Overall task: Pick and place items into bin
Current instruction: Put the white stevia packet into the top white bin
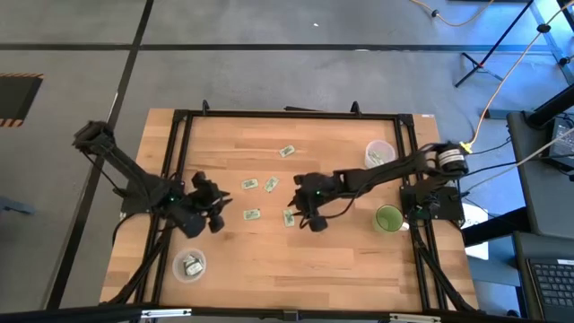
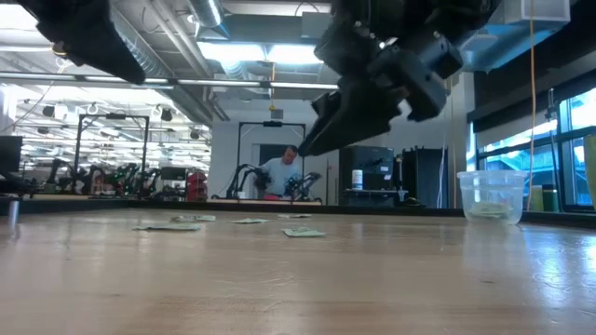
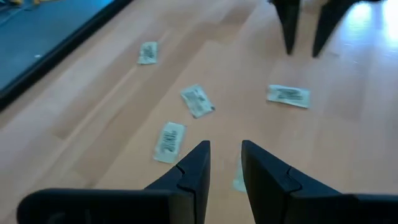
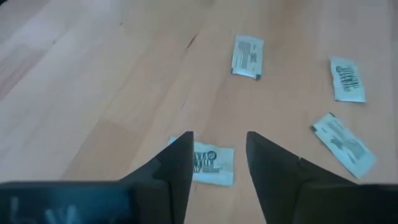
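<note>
My right gripper (image 4: 217, 165) hangs open with nothing in it, right above a packet (image 4: 211, 165). My left gripper (image 3: 225, 165) waits open and empty too.

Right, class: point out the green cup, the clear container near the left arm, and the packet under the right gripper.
green cup (image 1: 388, 218), high view, its inside.
clear container (image 1: 189, 265), high view, its rim.
packet (image 4: 212, 163), right wrist view, its printed face between the fingers.

Five pale green-white packets (image 1: 250, 184) flat, scattered mid-table; more inside clear bin (image 1: 189, 265).
</note>
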### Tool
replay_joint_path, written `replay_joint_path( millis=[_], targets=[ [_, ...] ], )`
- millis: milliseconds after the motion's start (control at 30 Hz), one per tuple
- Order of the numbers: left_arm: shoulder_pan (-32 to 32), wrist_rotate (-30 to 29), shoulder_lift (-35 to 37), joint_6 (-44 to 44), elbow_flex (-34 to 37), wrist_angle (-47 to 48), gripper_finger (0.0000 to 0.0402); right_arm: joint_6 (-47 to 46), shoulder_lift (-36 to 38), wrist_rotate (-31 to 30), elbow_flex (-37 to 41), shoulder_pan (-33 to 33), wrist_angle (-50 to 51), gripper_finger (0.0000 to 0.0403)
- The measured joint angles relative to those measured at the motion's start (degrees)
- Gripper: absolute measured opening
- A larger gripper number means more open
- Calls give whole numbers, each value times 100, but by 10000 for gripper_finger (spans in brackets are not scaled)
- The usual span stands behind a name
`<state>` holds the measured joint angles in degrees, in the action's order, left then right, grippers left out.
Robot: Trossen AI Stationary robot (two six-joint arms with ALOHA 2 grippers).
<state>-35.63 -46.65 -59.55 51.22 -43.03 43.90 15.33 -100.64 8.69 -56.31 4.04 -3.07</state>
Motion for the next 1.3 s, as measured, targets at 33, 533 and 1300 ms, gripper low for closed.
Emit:
replay_joint_path(
  millis=[33,533,1300],
  targets=[
    [75,-1,0,-66,0,-6,86,-1,-80,-2,0,16,-93,143],
    [546,476,-2,-298,0,-24,86,-7,-1047,-19,-2,50,-779,98],
    [544,476,-2,-298,0,-25,86,-401,-1271,-726,-26,-52,-603,96]
  ],
)
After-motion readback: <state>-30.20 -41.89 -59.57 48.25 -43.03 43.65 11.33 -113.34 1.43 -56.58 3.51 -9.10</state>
